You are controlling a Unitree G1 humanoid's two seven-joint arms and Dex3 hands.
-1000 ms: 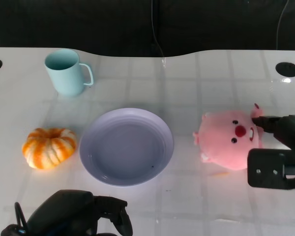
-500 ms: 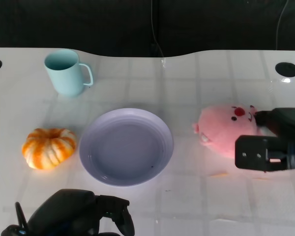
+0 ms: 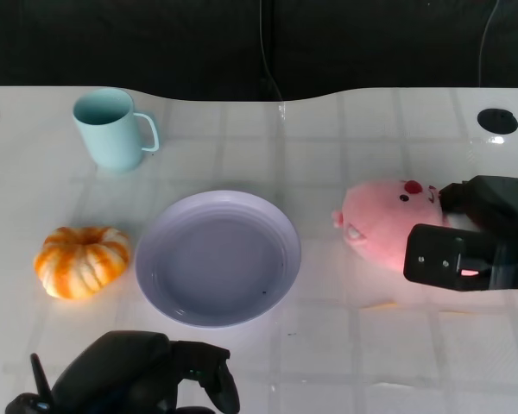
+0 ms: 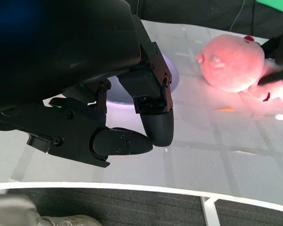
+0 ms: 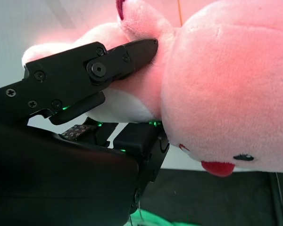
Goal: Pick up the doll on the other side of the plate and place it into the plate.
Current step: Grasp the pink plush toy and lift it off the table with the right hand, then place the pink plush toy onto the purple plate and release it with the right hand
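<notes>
**Right hand closes on the doll beside the plate**

The right hand [image 3: 470,241] is closing on the pink doll [image 3: 384,222], its black fingers [image 5: 108,63] on either side of the plush. The doll lies tilted, face up, just off the hand's inner side, between the hand and the lilac plate [image 3: 218,256], near the plate's rim but apart from it. The left hand [image 3: 142,379] sits low near the table's front edge, fingers curled in and holding nothing. Beyond it sit a pumpkin [image 3: 81,260] and, farther off, a mug [image 3: 112,128].
</notes>
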